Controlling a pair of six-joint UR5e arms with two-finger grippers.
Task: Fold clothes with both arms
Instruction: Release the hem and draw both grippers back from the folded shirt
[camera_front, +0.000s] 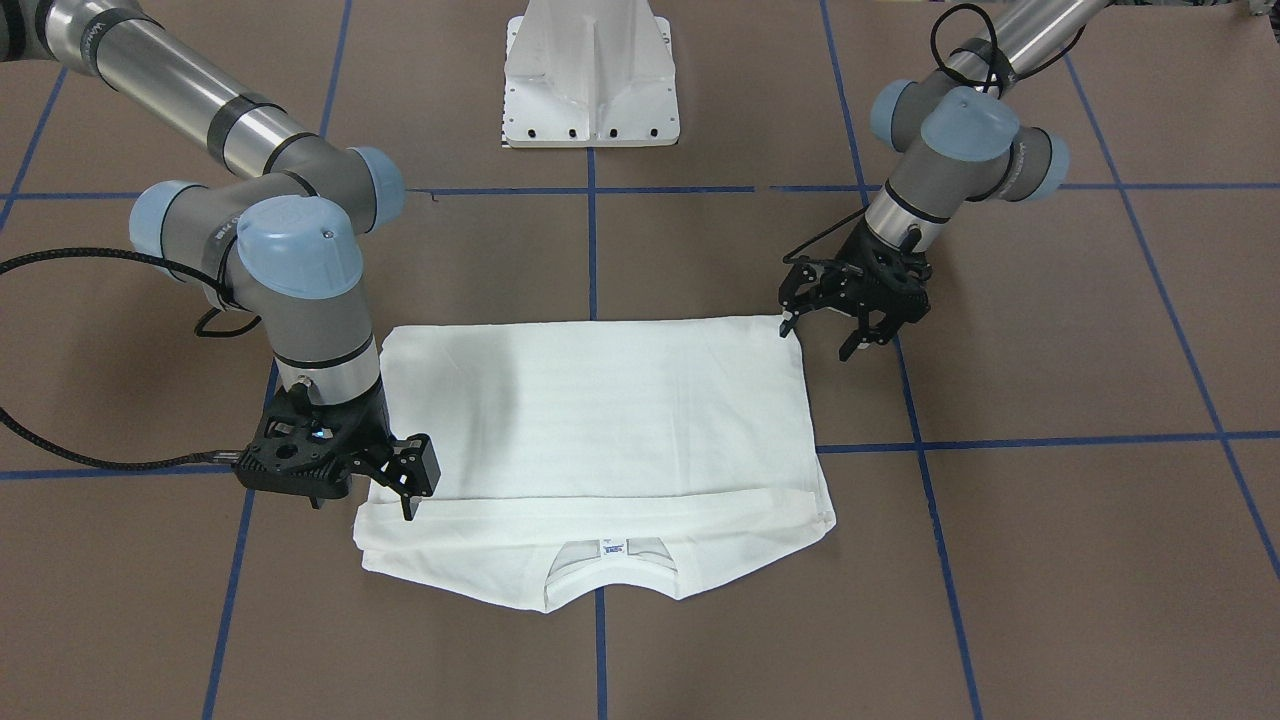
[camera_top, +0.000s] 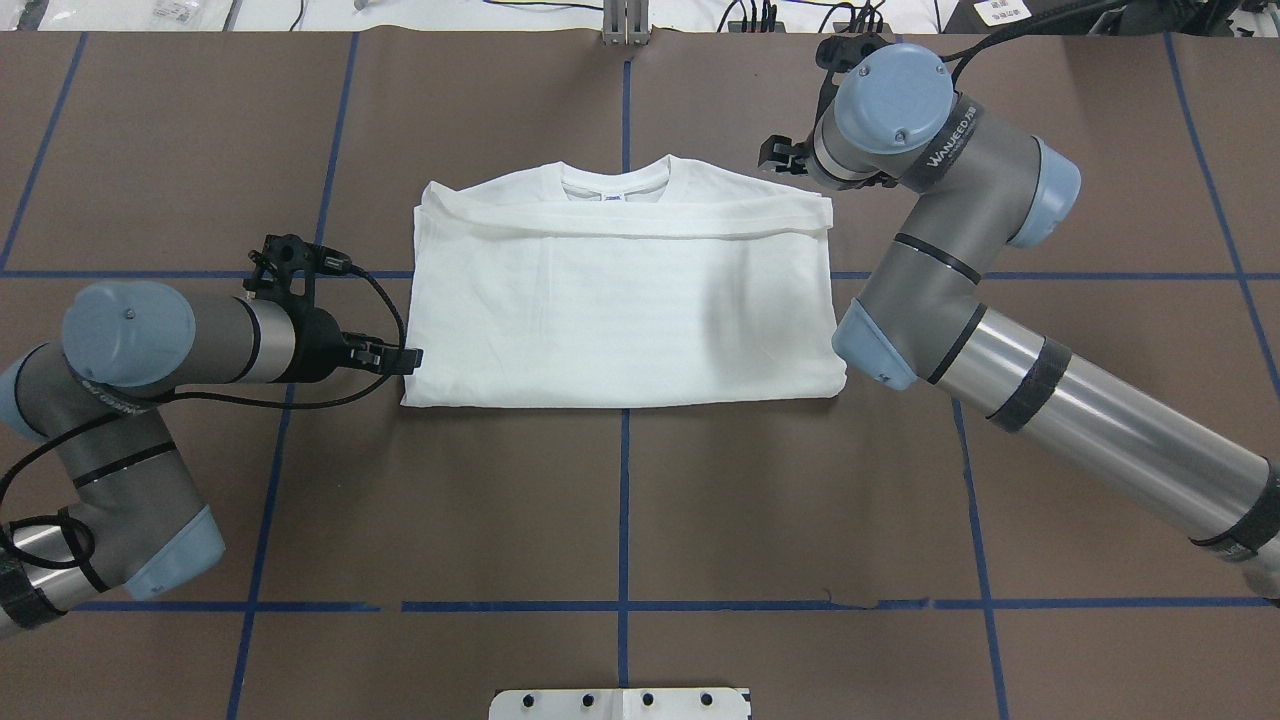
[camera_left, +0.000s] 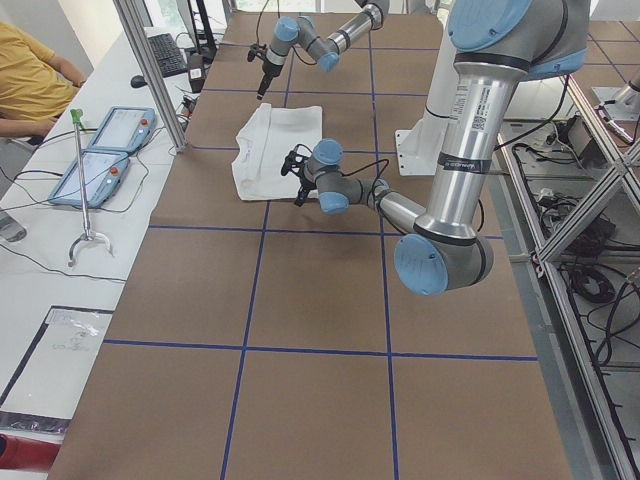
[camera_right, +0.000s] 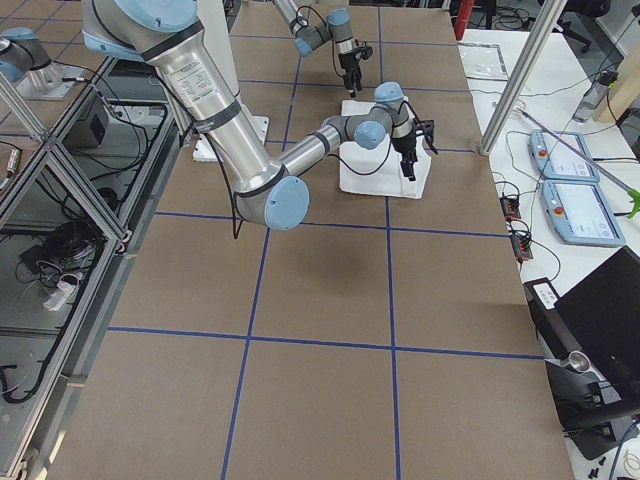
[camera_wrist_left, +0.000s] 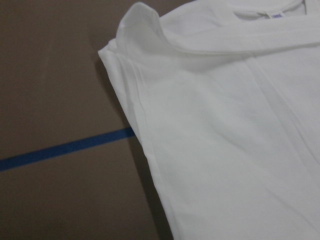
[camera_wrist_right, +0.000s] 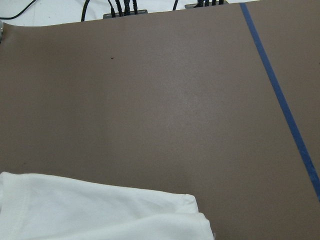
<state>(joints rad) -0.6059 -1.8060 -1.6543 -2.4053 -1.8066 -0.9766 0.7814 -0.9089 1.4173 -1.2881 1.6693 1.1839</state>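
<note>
The clothes are one white shirt (camera_top: 620, 310) lying flat and folded into a rectangle. Its plain side is up, the ribbed neck and small label (camera_top: 612, 197) are at the far edge, and a folded band runs across just below them. My left gripper (camera_front: 820, 335) is open and low at the shirt's near left corner (camera_top: 405, 400), one fingertip touching the cloth edge. My right gripper (camera_front: 415, 490) looks open over the far right corner by the folded band, holding nothing. The wrist views show only shirt (camera_wrist_left: 225, 125) and table, with a shirt corner (camera_wrist_right: 190, 210) low in the right one.
The brown table is crossed by blue tape lines (camera_top: 624, 500). The white pedestal base (camera_front: 590, 80) stands behind the shirt on the robot's side. Cables (camera_top: 750, 15) run along the far edge. Two teach pendants (camera_left: 105, 150) lie on a side bench.
</note>
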